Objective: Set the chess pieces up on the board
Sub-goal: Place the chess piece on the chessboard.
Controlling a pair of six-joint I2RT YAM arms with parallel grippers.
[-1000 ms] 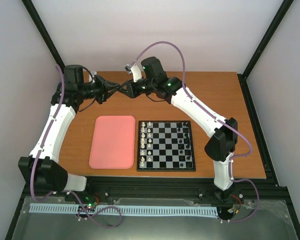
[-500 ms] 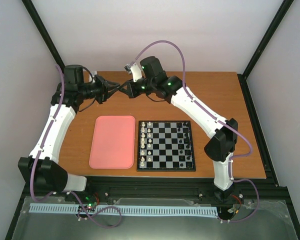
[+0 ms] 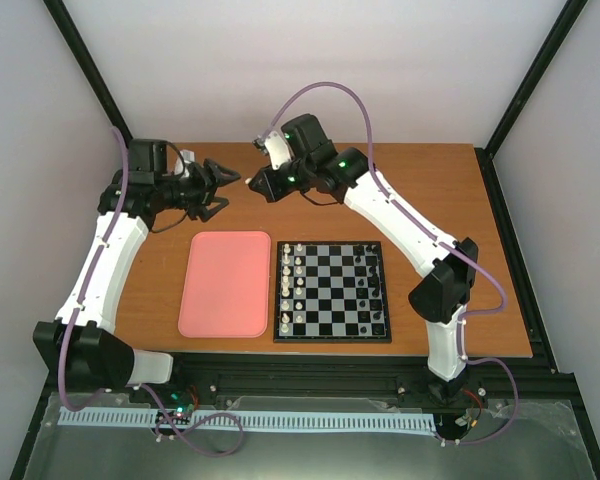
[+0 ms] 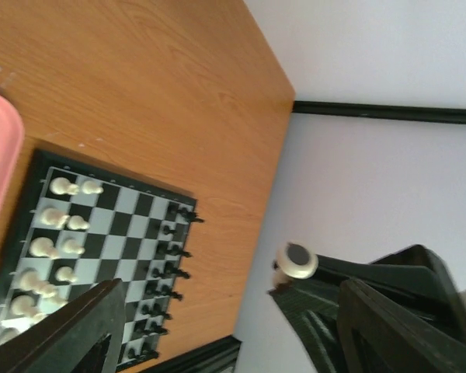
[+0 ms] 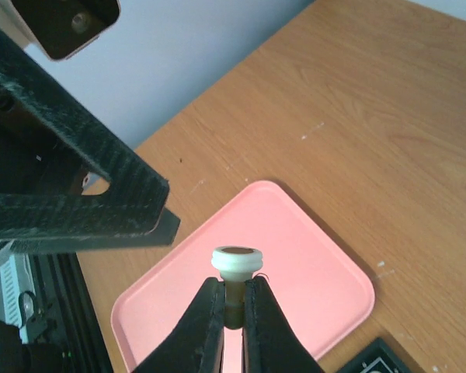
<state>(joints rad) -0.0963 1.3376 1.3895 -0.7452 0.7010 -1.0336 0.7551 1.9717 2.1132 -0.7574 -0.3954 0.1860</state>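
My right gripper is shut on one white chess piece, held in the air above the far left of the table with its round base showing. The same chess piece shows in the left wrist view, between that gripper's dark fingers. My left gripper stands open and empty just left of the right gripper, a small gap between them. The board lies near the table's front, with white chess pieces in its two left columns and black ones along its right side.
A pink tray lies directly left of the board, not quite touching its edge, and sits below the held piece in the right wrist view. One finger of the left gripper crosses the upper left of that view.
My left gripper has opened. The white piece stays in the right gripper, which has shut on it.
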